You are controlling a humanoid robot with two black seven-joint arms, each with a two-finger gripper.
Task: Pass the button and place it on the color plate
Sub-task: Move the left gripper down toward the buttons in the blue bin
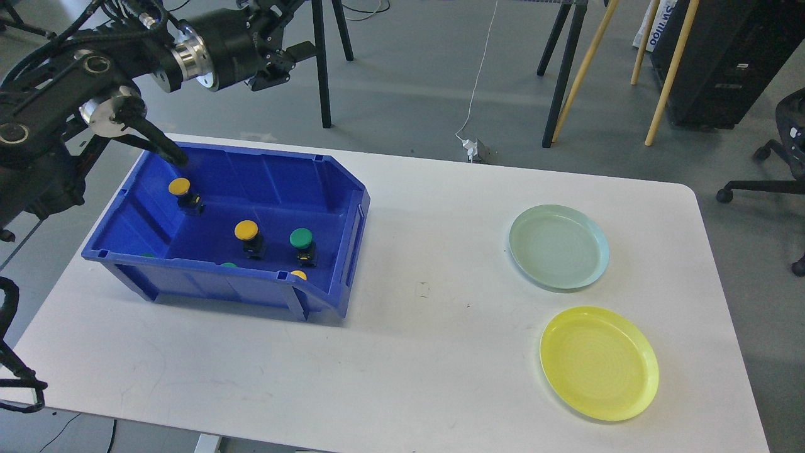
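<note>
A blue bin (352, 207) stands on the left of the white table and holds several push buttons. A yellow button (179, 187) sits near the bin's back left corner. A second yellow button (246, 231) and a green button (301, 238) stand side by side in the middle. More caps peek over the bin's front wall. The pale green plate (558, 246) and the yellow plate (599, 363) lie empty on the right. My left gripper (280, 60) hangs high behind the bin, dark and side-on, nothing visibly in it. My right gripper is out of view.
The white table (427, 327) has bare surface between bin and plates. A black part of my left arm (157, 143) reaches down to the bin's back left rim. Stand legs, wooden poles, a cable and an office chair stand on the floor behind.
</note>
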